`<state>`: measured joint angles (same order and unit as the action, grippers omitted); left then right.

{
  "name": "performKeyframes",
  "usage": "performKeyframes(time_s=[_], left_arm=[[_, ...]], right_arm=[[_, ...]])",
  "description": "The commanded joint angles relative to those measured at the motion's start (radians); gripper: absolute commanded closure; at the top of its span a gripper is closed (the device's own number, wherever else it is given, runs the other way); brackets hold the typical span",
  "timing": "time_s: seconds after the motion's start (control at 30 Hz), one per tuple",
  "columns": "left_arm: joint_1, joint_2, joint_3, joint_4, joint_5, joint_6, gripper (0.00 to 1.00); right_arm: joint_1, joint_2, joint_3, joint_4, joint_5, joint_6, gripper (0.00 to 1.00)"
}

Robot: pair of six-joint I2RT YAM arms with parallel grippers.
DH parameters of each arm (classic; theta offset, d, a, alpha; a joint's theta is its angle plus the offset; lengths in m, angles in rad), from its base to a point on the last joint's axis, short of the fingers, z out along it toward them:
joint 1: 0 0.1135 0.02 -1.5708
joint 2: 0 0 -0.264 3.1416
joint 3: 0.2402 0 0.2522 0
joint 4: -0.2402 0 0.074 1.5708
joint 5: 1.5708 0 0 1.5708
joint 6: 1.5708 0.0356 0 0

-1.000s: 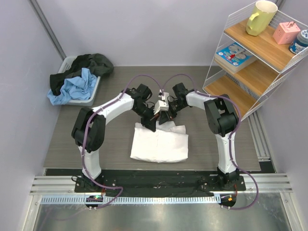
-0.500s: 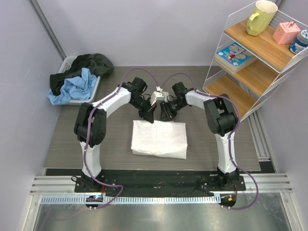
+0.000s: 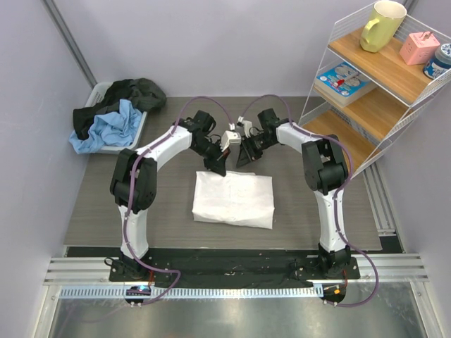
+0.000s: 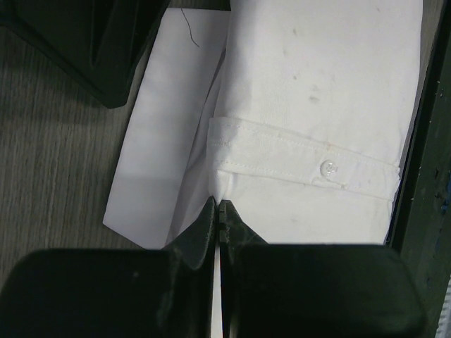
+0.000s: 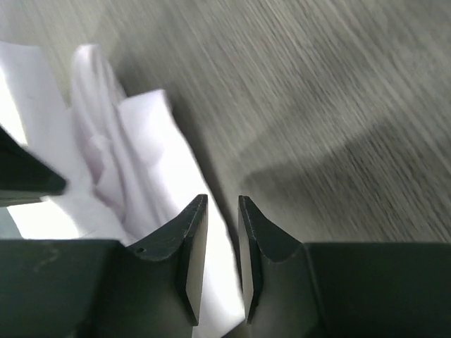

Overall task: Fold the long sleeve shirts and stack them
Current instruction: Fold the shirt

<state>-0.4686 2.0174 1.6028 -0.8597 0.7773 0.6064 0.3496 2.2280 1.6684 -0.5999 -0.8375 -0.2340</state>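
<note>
Robot lab, a data-collection cell and not a home. Two white robot arms, left (image 3: 137,184) and right (image 3: 323,169), are bolted to a black base plate (image 3: 232,262) on aluminium rails (image 3: 77,271) at the near edge. Purple cables (image 3: 189,111) loop along both arms. Plain pale partition walls (image 3: 211,42) box in a wood-grain surface (image 3: 99,204). The props look staged: a grey bin (image 3: 135,132) of crumpled clothes (image 3: 106,127) sits in the far left corner. A white wire shelf unit (image 3: 384,67) at right holds a yellow mug (image 3: 382,24), a pink box (image 3: 419,47), a blue-and-white jar (image 3: 440,62) and a flat printed box (image 3: 345,79). One folded white shirt (image 3: 234,201) lies mid-surface.
</note>
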Motion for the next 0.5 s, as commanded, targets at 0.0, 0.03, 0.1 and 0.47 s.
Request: performKeyframes(time_s=[0.0, 0.03, 0.1, 0.47], left_arm=[[0.010, 0.010, 0.037, 0.036, 0.008, 0.015, 1.00], [0.012, 0.010, 0.037, 0.037, 0.005, 0.016, 1.00], [0.015, 0.010, 0.039, 0.044, 0.005, 0.015, 1.00], [0.035, 0.066, 0.106, 0.103, -0.049, -0.027, 1.00]], right_arm=[[0.012, 0.074, 0.025, -0.015, -0.005, -0.024, 0.71], [0.012, 0.082, 0.027, -0.017, -0.005, -0.024, 0.72], [0.012, 0.099, 0.022, -0.017, -0.003, -0.028, 0.74], [0.012, 0.087, 0.011, -0.034, -0.021, -0.053, 0.81]])
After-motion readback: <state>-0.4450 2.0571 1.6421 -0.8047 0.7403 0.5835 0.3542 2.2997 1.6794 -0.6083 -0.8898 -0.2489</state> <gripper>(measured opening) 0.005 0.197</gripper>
